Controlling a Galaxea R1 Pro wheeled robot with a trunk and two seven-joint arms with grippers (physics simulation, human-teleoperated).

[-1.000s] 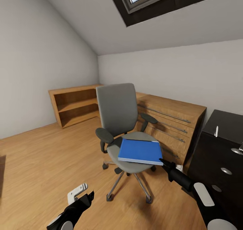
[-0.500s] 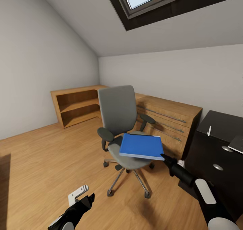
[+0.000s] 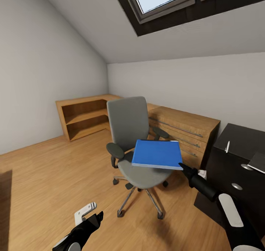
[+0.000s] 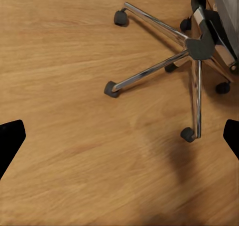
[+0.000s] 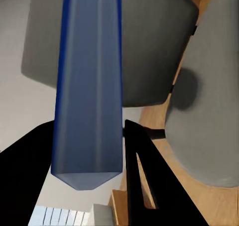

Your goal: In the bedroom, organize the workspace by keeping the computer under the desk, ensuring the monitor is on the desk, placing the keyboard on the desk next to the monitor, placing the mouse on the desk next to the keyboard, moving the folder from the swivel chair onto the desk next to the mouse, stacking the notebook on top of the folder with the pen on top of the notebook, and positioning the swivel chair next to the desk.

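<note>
Your right tool (image 3: 183,166) is clamped on the near right corner of the blue folder (image 3: 157,154), and the folder hangs level just above the seat of the swivel chair (image 3: 135,144), clear of the cushion. In the right wrist view the folder (image 5: 89,86) runs edge-on between the two dark fingers (image 5: 144,186), which press against both its faces, with the grey chair (image 5: 149,42) behind it.

Your left tool (image 3: 96,218) hangs low at the near left over the wooden floor (image 3: 44,170), its jaws spread wide and holding nothing. The left wrist view shows the two fingertips (image 4: 11,139) well apart at the frame edges, with the chair's chrome star base (image 4: 191,52) and castors on the floor between and beyond them.

At the right stands a dark counter (image 3: 235,159); a white pen (image 3: 227,146) lies on its top. Behind the chair, a wooden drawer unit (image 3: 184,131) stands against the far wall, and an open wooden shelf (image 3: 82,116) sits to the far left.
</note>
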